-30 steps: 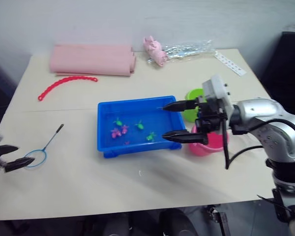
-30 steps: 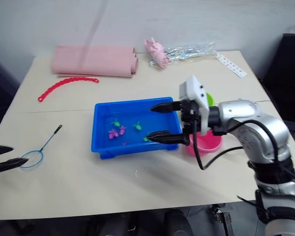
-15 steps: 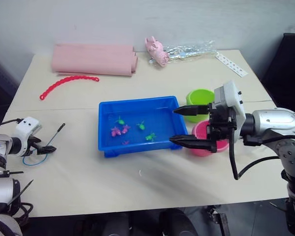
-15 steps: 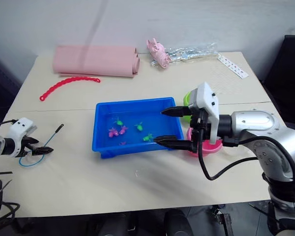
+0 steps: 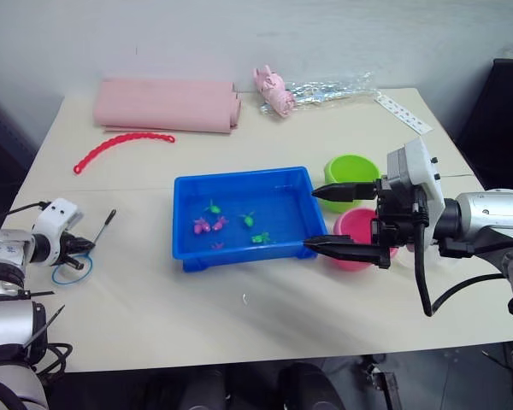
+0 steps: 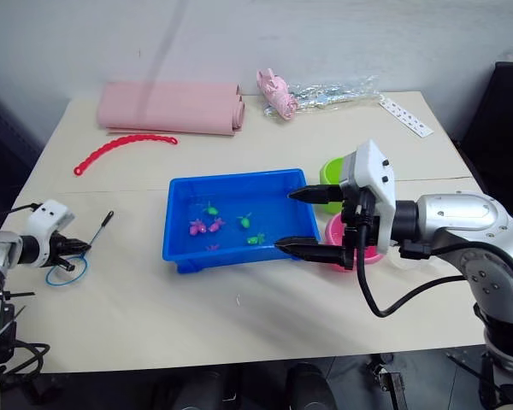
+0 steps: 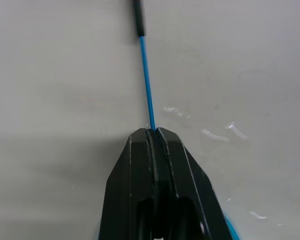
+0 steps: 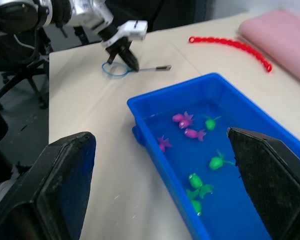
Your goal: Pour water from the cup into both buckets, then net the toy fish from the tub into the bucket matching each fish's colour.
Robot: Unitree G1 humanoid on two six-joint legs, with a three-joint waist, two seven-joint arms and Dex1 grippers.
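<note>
Blue tub (image 5: 184, 224) holding green and pink fish (image 5: 212, 225); lime bucket (image 5: 352, 168), pink bucket (image 5: 356, 224), red bead chain (image 5: 121, 142), cream counter (image 5: 154, 307).

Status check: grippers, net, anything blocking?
Left gripper shut on net handle, net flat on table. Right gripper open, empty, beside tub. Nothing blocking.

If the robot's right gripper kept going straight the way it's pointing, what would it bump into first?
Probably the tub. The open right gripper points toward the robot's left, its fingers at the tub's near-right corner. It seems to hover above the rim, so height is hard to judge; it might pass just over the toy fish instead.
</note>
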